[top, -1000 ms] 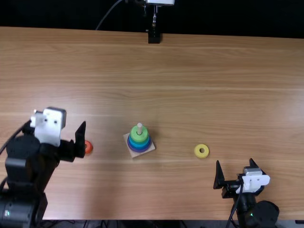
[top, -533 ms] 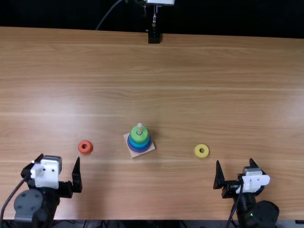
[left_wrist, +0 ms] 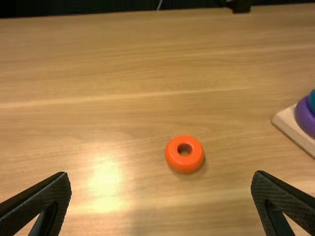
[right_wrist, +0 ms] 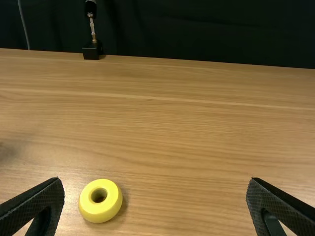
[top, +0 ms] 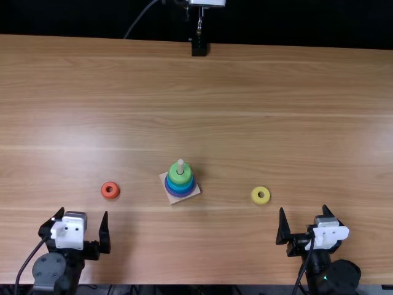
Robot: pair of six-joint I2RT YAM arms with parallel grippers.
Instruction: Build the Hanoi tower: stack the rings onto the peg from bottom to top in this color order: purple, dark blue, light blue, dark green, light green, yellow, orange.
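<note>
Seen in the top view, the orange ring (top: 111, 195) sits at nine o'clock from the ring tower (top: 180, 176), the yellow ring (top: 261, 201) at three. The left gripper (top: 83, 212) and right gripper (top: 303, 208) are wide open and empty.

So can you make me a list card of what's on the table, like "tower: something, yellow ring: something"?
Wooden base: on the table, peg poking up
Rings on peg: purple lowest, blues above, green on top
Yellow ring: flat on the table, right of the tower
Orange ring: flat on the table, left of the tower
Left gripper: open, empty
Right gripper: open, empty
Still to stack: yellow, then orange
</note>
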